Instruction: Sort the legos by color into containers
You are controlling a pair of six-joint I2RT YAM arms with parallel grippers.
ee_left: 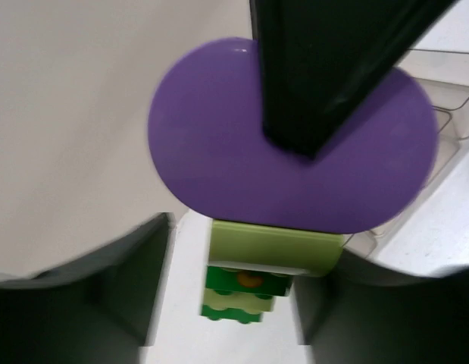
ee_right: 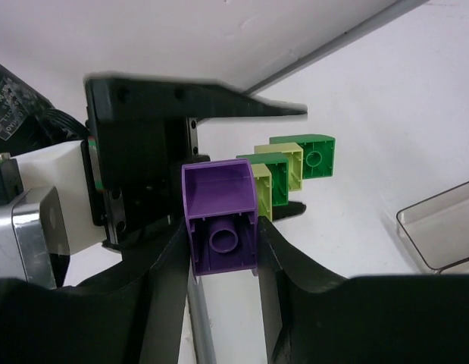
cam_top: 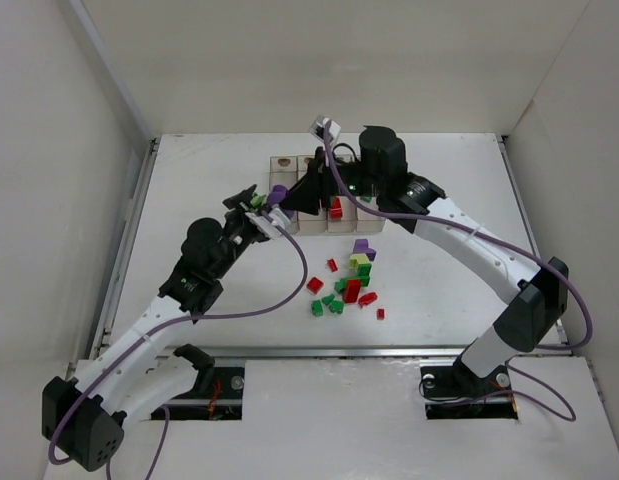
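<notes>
Purple plastic in the jaws: the right gripper is clamped on a purple brick with a rounded end, one finger pressed to each side wall. A stack runs away from it, with a pale yellow-green brick, a green brick, another pale one and a green one at the far tip.

Around that stack stands the left gripper. Its black fingers straddle the bricks, and its own camera shows a strip of white between one finger and the pale brick, so it is not clenched on anything. That view is hard to read: the purple brick sits so near the lens that it is a big oval across the upper middle, and a black finger of the right gripper cuts across it.

From above the stack shrinks to a purple dab at the left end of the row of clear-walled containers. Above the end bin or just beside it, I cannot tell. The right arm covers most of the row; two tan end pieces peek out, and a red brick lies in one bin.

Well apart, nearer the arm bases, a loose pile of legos in red, green, purple and pale yellow-green lies on the white table, with single red pieces scattered round it
</notes>
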